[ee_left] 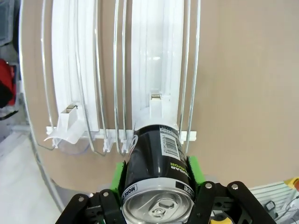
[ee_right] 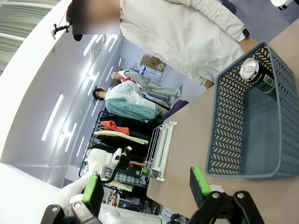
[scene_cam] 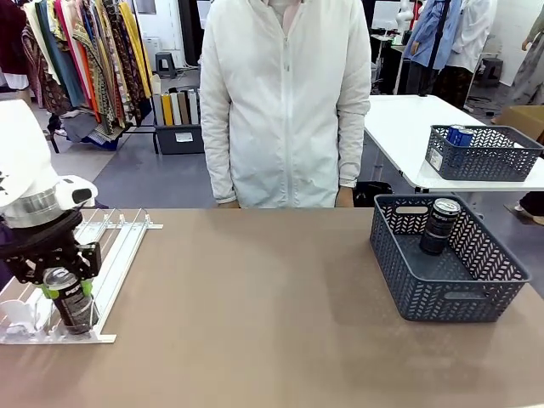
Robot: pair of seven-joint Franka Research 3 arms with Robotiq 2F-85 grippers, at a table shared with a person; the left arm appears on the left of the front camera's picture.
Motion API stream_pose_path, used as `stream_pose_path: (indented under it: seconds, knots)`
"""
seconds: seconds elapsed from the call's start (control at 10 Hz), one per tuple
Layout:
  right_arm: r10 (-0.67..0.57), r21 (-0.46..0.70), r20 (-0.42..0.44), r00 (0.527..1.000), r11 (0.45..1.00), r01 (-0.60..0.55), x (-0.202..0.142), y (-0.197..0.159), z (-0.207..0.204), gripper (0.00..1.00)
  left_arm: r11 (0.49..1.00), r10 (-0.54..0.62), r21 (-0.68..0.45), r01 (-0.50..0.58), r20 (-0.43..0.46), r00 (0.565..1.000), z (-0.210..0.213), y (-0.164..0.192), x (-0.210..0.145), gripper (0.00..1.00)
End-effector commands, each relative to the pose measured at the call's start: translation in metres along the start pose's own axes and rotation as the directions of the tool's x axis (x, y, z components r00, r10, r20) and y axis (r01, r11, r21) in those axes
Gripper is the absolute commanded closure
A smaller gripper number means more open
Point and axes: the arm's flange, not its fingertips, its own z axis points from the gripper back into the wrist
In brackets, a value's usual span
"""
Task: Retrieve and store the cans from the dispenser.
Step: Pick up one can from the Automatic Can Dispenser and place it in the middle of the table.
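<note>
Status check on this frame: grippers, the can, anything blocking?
Left gripper shut on dark can at dispenser low end. Right gripper open, empty. One can already in grey basket. Path across table looks unobstructed.

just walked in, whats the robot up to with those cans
The left gripper is shut on a dark can at the low end of the white dispenser. Another dark can already sits in the grey basket across the table. The right gripper is open and holds nothing. A person in white stands at the far side.
</note>
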Motion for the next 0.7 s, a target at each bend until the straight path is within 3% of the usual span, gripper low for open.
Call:
stream_pose_path:
  seconds: [0.0, 0.3, 0.6]
  knots:
    - [0.017, 0.022, 0.019, 1.000, 1.000, -0.017, 0.004, 0.003, -0.003, 0.00, 1.000, -0.016, 0.014, 0.015, 0.091, 0.996, 0.050, 0.008, -0.013, 1.00]
    - [0.017, 0.022, 0.019, 1.000, 1.000, -0.017, 0.004, 0.003, -0.003, 0.00, 0.995, -0.062, -0.062, 0.074, 0.175, 0.983, 0.146, 0.023, -0.055, 1.00]
    - [0.017, 0.022, 0.019, 1.000, 1.000, -0.017, 0.004, 0.003, -0.003, 0.00, 0.983, 0.002, -0.177, 0.046, 0.263, 0.965, 0.174, 0.048, -0.070, 1.00]
